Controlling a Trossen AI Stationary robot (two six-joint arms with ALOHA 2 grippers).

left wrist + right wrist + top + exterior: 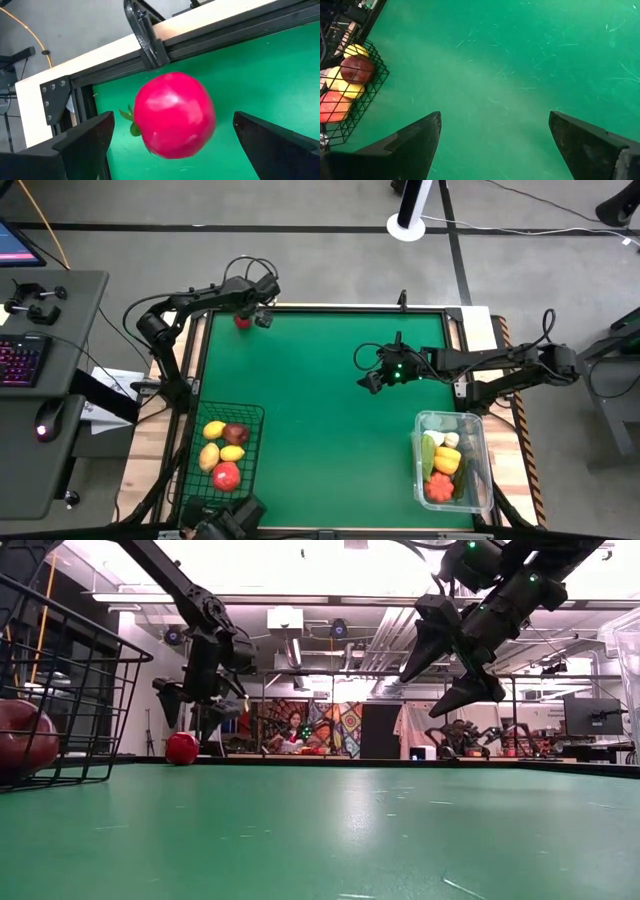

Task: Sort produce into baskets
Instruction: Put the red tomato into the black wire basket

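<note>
From above: a green table point(320, 410); far back by the left corner, a red fruit point(242, 321) on the mat, with the left gripper point(252, 318) right over it, fingers spread wide on both sides, not pinching it; near the middle, more to the right, the right gripper point(372, 375) up over bare green, fingers spread, holding nothing; at the front left, a black wire basket point(255, 448) with yellow, dark red and red fruit inside; at the front right, a clear plastic basket point(483, 470) with green, white, yellow and orange veggies inside.

From table height: the red fruit point(182, 748) sitting on the far edge of the mat; the left gripper point(193, 705) hanging just above it, fingers apart; the right gripper point(440, 670) high in the air, fingers spread like a beak; a corner of the wire basket point(80, 690) close by on the left with a red fruit inside; a person far back in the room.

From the left wrist: the red fruit point(174, 115) with a small green leaf, between the two dark fingers point(85, 145), gaps on both sides; black table frame just behind it.

From the right wrist: only green mat between the spread fingers point(415, 140); the wire basket point(362, 95) off at the side.
</note>
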